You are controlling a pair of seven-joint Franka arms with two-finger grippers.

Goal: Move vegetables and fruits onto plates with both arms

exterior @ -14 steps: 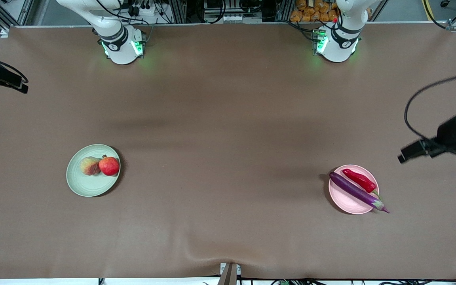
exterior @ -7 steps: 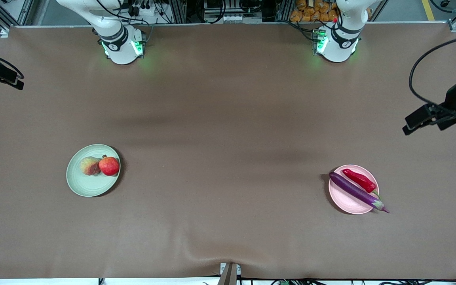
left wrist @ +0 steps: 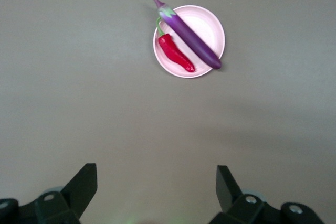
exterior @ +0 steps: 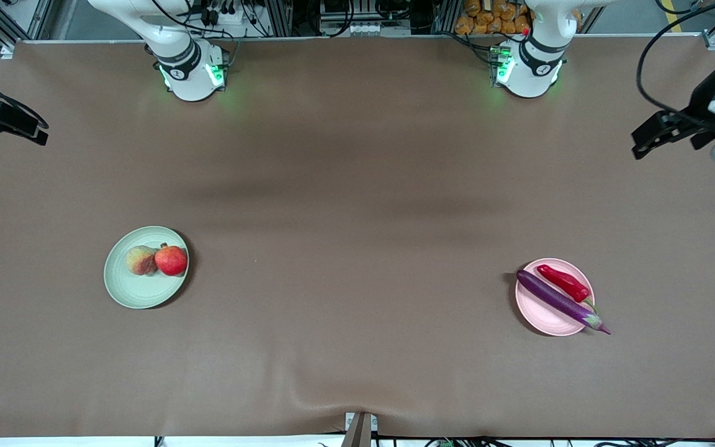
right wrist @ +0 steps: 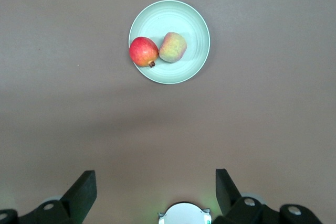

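Observation:
The purple eggplant (exterior: 559, 302) and the red chili (exterior: 563, 282) lie on the pink plate (exterior: 544, 316) toward the left arm's end; they also show in the left wrist view: eggplant (left wrist: 191, 36), chili (left wrist: 175, 54), plate (left wrist: 210, 24). The red pomegranate-like fruit (exterior: 171, 260) and the peach (exterior: 141, 260) sit on the green plate (exterior: 134, 292); in the right wrist view: fruit (right wrist: 143, 52), peach (right wrist: 172, 47), plate (right wrist: 173, 17). My left gripper (exterior: 643, 143) is open, empty, high over the table's edge (left wrist: 156, 182). My right gripper (exterior: 28, 131) is open, empty, high at its end (right wrist: 156, 184).
The brown table cover (exterior: 357, 205) spans the view, with a small wrinkle at its near edge (exterior: 326, 397). The two arm bases (exterior: 191, 71) (exterior: 528, 68) stand along the top edge. A black cable (exterior: 661, 43) loops from the left arm.
My left gripper has risen and drawn back from the pink plate toward the bases' side of the table. My right gripper has barely shifted. The food and plates have not moved.

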